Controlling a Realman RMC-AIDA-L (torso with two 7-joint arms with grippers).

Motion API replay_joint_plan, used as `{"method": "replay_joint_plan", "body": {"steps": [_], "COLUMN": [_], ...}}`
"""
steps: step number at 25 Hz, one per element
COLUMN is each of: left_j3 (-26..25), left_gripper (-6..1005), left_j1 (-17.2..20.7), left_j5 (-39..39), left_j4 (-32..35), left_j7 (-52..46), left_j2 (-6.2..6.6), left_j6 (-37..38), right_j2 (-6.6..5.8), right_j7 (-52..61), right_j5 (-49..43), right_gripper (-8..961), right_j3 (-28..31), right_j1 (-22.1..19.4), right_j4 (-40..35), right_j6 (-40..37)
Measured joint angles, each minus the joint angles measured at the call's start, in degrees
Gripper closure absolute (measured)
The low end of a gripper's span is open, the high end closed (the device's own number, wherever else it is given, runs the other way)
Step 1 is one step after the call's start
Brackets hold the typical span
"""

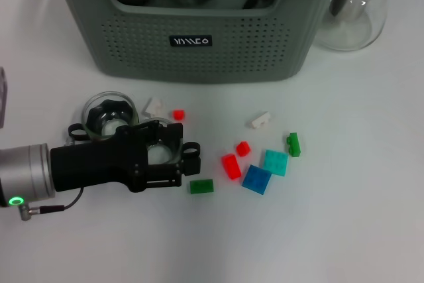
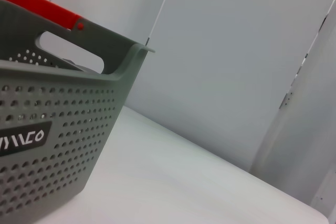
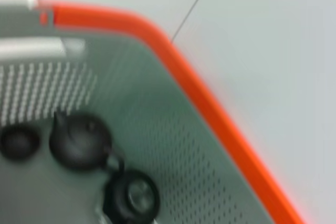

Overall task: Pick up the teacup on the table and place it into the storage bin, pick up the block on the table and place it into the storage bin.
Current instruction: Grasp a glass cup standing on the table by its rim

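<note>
My left fingers (image 1: 173, 152) lay low over the white worktop (image 1: 344, 230), reaching in from nine o'clock, and they stood apart on either side of a clear glass teacup (image 1: 159, 150) whose pale inside showed between them; I could not tell whether they touched its wall. A second glass cup (image 1: 106, 112) with a dark inside sat just beside my wrist housing, toward eleven o'clock. The storage bin (image 1: 199, 51) stood at twelve o'clock from the cup, grey-green and perforated, its black label (image 1: 191, 41) facing me, with dark round things resting inside. A glass pitcher (image 1: 354, 11) stood at the bin's three o'clock side. Loose blocks lay scattered on the worktop: a green block (image 1: 201, 186) just beside my fingers at four o'clock, a red block (image 1: 231, 166), a blue block (image 1: 256, 179), a teal block (image 1: 275, 162), another green one (image 1: 293, 144), and small white (image 1: 261, 120) and red (image 1: 178, 115) pieces nearer the bin. My right gripper did not show in the head view, and its fingers were out of sight; its wrist camera looked down into the bin (image 3: 157, 145), over an orange rim (image 3: 210, 93).
</note>
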Motion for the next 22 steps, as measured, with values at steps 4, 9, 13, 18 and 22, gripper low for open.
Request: {"method": "replay_joint_plan", "body": {"steps": [4, 9, 13, 18, 22], "left_j3": [0.0, -0.8, -1.9, -2.2, -2.2], "left_gripper": [141, 141, 141, 141, 141], "left_j1": [0.0, 0.0, 0.0, 0.6, 1.4], "left_j5": [0.0, 0.0, 0.4, 0.6, 0.6], "left_j4": [0.1, 0.3, 1.1, 5.0, 10.1], "left_j7": [0.0, 0.0, -0.6, -3.9, -6.8], "left_j2": [0.11, 0.49, 1.23, 2.29, 3.05], "left_j6": [0.3, 1.1, 2.2, 3.8, 4.3], "right_j2": [-0.12, -1.3, -2.8, -3.69, -3.37], "right_j7": [0.7, -1.6, -5.6, -12.4, -15.7], "right_j5": [4.3, 16.7, 31.5, 47.5, 53.0], "right_gripper": [180, 176, 173, 170, 168], "right_j3": [3.4, 8.7, 12.8, 17.6, 19.0], "right_j1": [-1.8, -5.7, -10.3, -17.8, -23.4], "right_j4": [-7.3, -14.9, -17.6, -17.6, -17.5], "right_j6": [-5.4, -13.5, -20.0, -30.0, -36.3]}}
